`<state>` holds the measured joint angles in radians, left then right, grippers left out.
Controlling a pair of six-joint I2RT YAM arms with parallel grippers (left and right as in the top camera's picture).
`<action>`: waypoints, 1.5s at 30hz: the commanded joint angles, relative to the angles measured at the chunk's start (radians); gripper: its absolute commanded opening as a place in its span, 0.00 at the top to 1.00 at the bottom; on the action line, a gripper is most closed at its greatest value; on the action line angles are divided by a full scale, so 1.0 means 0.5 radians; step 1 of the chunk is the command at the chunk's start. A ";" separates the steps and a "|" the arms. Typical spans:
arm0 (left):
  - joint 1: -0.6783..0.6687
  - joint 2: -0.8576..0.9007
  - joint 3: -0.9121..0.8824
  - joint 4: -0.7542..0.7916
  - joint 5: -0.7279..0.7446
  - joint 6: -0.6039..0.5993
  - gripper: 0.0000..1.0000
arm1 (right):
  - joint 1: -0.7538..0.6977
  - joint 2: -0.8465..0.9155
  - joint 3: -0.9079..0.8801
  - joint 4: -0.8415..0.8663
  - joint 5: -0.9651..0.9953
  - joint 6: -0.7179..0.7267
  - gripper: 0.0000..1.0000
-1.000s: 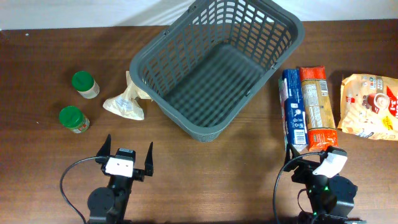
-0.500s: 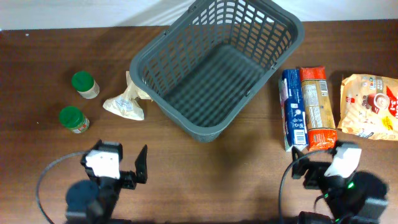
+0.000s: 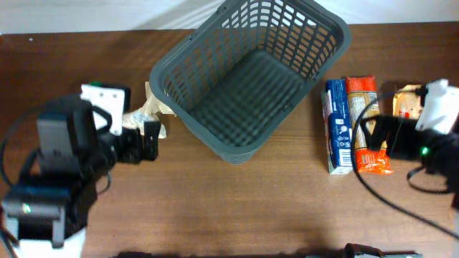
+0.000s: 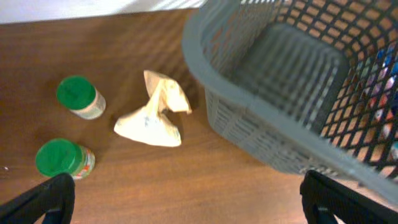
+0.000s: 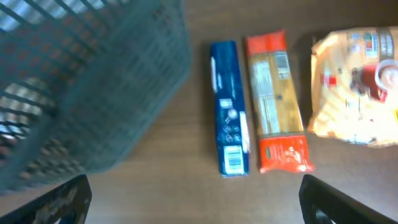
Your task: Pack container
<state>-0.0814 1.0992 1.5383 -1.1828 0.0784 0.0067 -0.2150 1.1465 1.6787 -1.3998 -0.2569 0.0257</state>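
Note:
The container (image 3: 251, 93), a large dark grey lattice basket, stands empty at the middle back of the table; it also shows in the left wrist view (image 4: 261, 106) and the right wrist view (image 5: 93, 93). My left gripper (image 3: 133, 140) is open and empty, raised over the table left of the container (image 4: 193, 208). Below it lie a cream pouch (image 4: 152, 115) and two green-lidded jars (image 4: 76, 93) (image 4: 57, 157). My right gripper (image 3: 380, 140) is open and empty (image 5: 199, 202), raised above a blue packet (image 5: 228, 106), an orange packet (image 5: 273, 112) and a yellow bag (image 5: 357, 87).
In the overhead view my left arm hides the jars and part of the pouch (image 3: 147, 115). My right arm covers most of the yellow bag (image 3: 405, 100). The blue packet (image 3: 338, 125) and orange packet (image 3: 364, 100) lie side by side right of the container.
Both arms have lifted from the front edge and moved back: the left one out to the left over the jars, the right one out to the right over the packets. No object has moved.

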 commanded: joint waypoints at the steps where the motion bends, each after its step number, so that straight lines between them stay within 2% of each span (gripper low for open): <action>1: -0.002 0.085 0.237 -0.070 0.154 0.011 0.01 | 0.012 0.121 0.269 -0.089 -0.257 -0.007 0.01; 3: -0.002 0.096 0.305 -0.076 0.275 0.012 0.01 | 0.012 0.169 0.336 -0.076 -0.360 -0.009 0.01; 4: -0.002 0.092 0.330 -0.069 0.307 0.012 0.01 | 0.012 0.182 0.349 -0.041 -0.369 -0.008 0.11; 7: -0.002 0.090 0.409 -0.072 0.433 -0.050 0.01 | 0.012 0.227 0.350 0.015 -0.307 -0.006 0.29; 9: -0.002 0.090 0.430 -0.094 0.443 -0.137 0.01 | 0.012 0.259 0.350 0.010 -0.262 0.000 0.33; 14: -0.008 0.090 0.476 -0.214 0.443 -0.146 0.00 | 0.012 0.335 0.350 0.006 -0.238 0.018 0.41; 15: -0.016 0.090 0.499 -0.246 0.443 -0.146 0.08 | 0.012 0.351 0.350 0.011 -0.211 0.032 0.44; 16: -0.028 0.092 0.523 -0.279 0.443 -0.148 0.36 | 0.012 0.365 0.350 0.020 -0.179 0.053 0.49; 17: -0.050 0.098 0.546 -0.314 0.443 -0.150 0.65 | 0.012 0.382 0.350 0.035 -0.155 0.078 0.61; 18: -0.075 0.104 0.563 -0.342 0.443 -0.149 0.83 | 0.012 0.400 0.350 0.052 -0.151 0.078 0.70; 20: -0.159 0.118 0.594 -0.409 0.443 -0.149 0.98 | 0.013 0.429 0.350 0.090 -0.152 0.085 0.85; 22: -0.274 0.130 0.598 -0.447 0.442 -0.149 0.98 | 0.013 0.453 0.350 0.134 -0.152 0.135 0.96; 24: -0.430 0.151 0.598 -0.466 0.432 -0.149 0.98 | 0.029 0.481 0.350 0.189 -0.159 0.206 0.96; 31: -1.168 0.330 0.598 -0.546 0.038 -0.147 0.98 | 0.316 0.582 0.350 0.475 -0.156 0.282 0.96; 36: -1.596 0.477 0.598 -0.546 -0.162 -0.127 0.98 | 0.497 0.697 0.350 0.588 0.013 0.335 0.96; 45: -1.956 0.766 0.597 -0.513 -0.191 -0.117 0.98 | 0.525 0.915 0.350 0.743 0.043 0.342 0.96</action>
<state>-1.0245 1.4372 1.8271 -1.4502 0.0170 -0.0608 0.0410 1.5784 1.8347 -1.0454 -0.2588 0.1848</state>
